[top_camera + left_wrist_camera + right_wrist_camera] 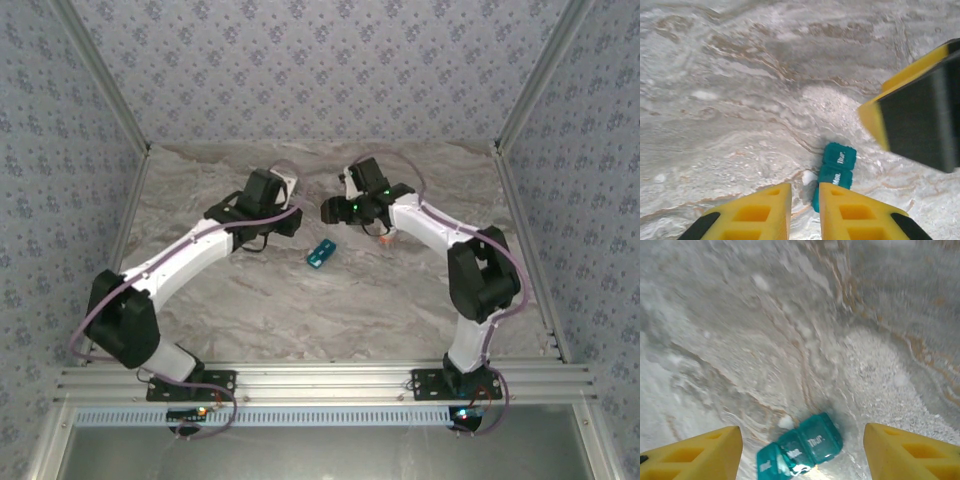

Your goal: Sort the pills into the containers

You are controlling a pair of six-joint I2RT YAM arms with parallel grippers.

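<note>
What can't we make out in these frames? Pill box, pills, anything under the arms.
pill box: near end hidden behind a finger of the left gripper in the left wrist view; blurred in the right wrist view; too small from the top to count compartments.
white speck beside the box: pill or marble fleck, too small to tell.
orange object: mostly covered by the right arm in the top view.
</note>
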